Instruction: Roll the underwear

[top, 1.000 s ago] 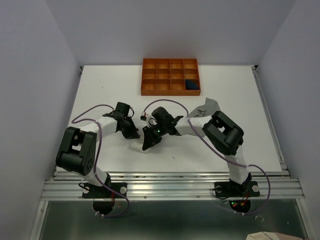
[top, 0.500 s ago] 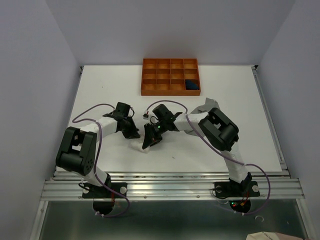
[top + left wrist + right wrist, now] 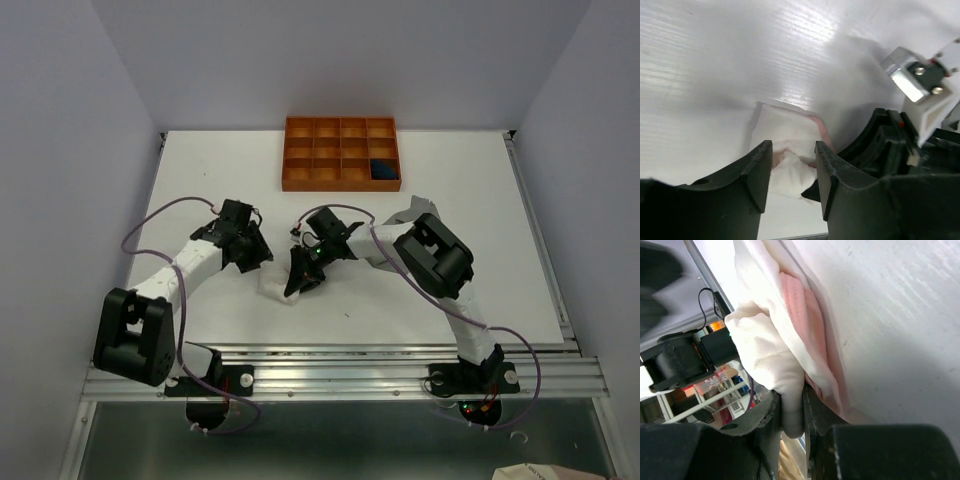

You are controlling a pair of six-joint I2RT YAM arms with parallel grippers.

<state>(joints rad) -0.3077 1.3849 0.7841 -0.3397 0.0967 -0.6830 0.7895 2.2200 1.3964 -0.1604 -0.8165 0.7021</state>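
Note:
The pale pink-white underwear (image 3: 272, 289) lies partly folded on the white table, near the front middle. My right gripper (image 3: 298, 281) is shut on a thick fold of this underwear (image 3: 771, 340), the cloth squeezed between its jaws (image 3: 792, 410). My left gripper (image 3: 257, 254) stands open just left of it. Its jaws (image 3: 793, 165) are raised clear of the cloth (image 3: 785, 135). A grey underwear (image 3: 418, 211) lies behind the right arm. A navy one (image 3: 382, 170) sits in a right-hand compartment of the orange tray.
The orange compartment tray (image 3: 300, 184) stands at the back middle of the table. The right gripper's black body (image 3: 880, 150) is close beside the left jaws. Purple cables loop along both arms. The table's metal rail runs along the front edge.
My left gripper has opened, let go of the pale underwear and drawn back a little to the left and away. The left arm's elbow swung left. The right gripper keeps its hold.

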